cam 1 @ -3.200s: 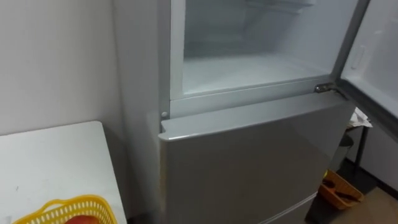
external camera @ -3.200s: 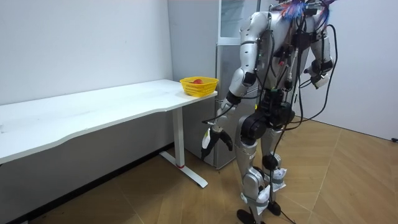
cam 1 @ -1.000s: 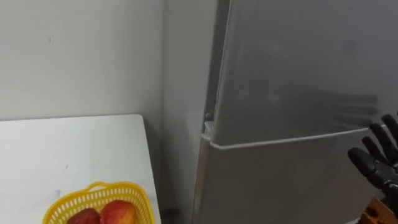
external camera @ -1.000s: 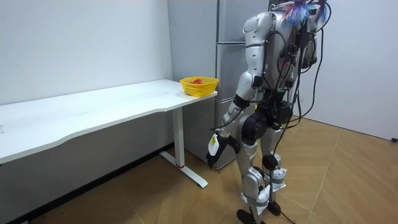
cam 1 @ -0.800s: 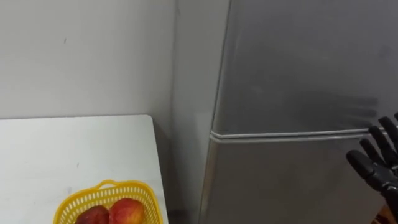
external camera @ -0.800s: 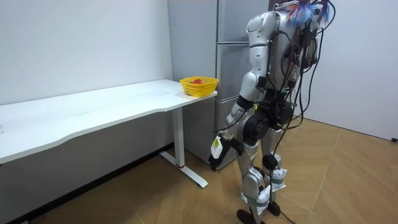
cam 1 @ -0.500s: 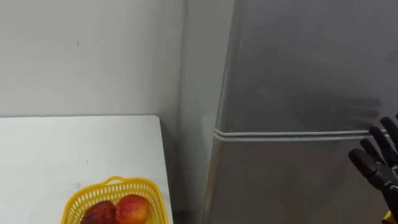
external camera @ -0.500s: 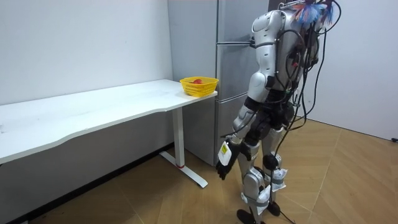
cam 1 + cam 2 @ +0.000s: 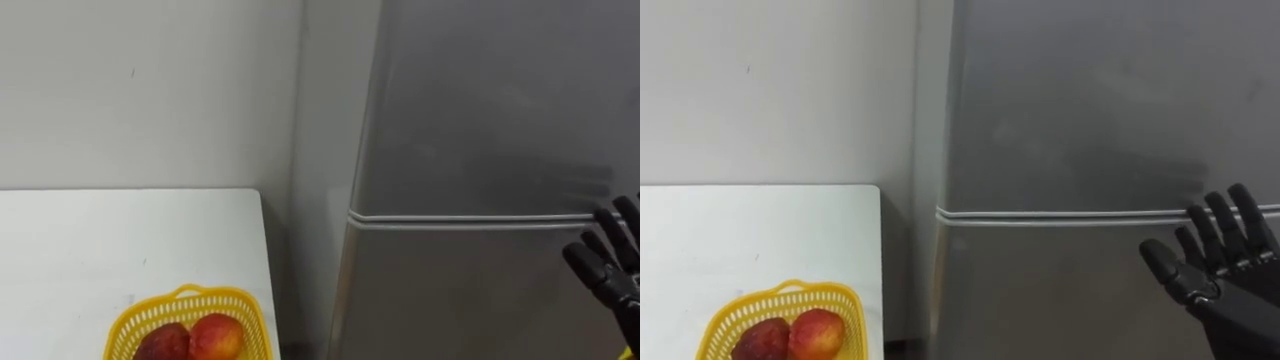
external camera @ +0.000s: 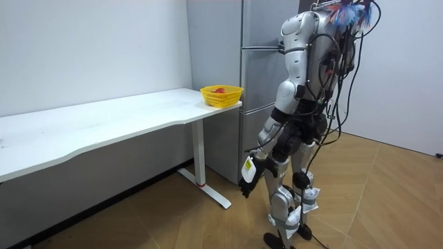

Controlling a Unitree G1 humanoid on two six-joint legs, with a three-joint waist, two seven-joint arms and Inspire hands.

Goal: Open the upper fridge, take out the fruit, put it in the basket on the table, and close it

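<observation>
In the eye views, a white table [image 9: 90, 240] takes up the lower left of the frame, set against a pale wall [image 9: 140, 80]. Near the table's right edge, at the bottom of the frame, sits a yellow plastic basket [image 9: 228, 295] with an open lattice wall and a small loop handle on its far rim. Two red fruits lie in it, touching side by side: a darker fruit [image 9: 165, 344] on the left and a brighter red-and-yellow fruit [image 9: 216, 335] on the right. The bottom edge of the frame cuts off the basket's near side.

Right of the table, just beside it, stands the grey fridge. Its upper door [image 9: 490, 110] fills the upper right of the frame and is shut, and the lower door [image 9: 450, 295] beneath it is shut too. A thin pale seam runs level between them.

At the lower right the black right hand [image 9: 1225, 282] is raised in front of the lower door, its fingers straight and spread, its fingertips reaching about the level of the seam. I cannot tell whether it touches the door.

In the room view the robot stands upright facing the fridge, right of the table's end. Its left hand [image 10: 248, 181] hangs low beside its thigh, and I cannot tell how its fingers are set.
</observation>
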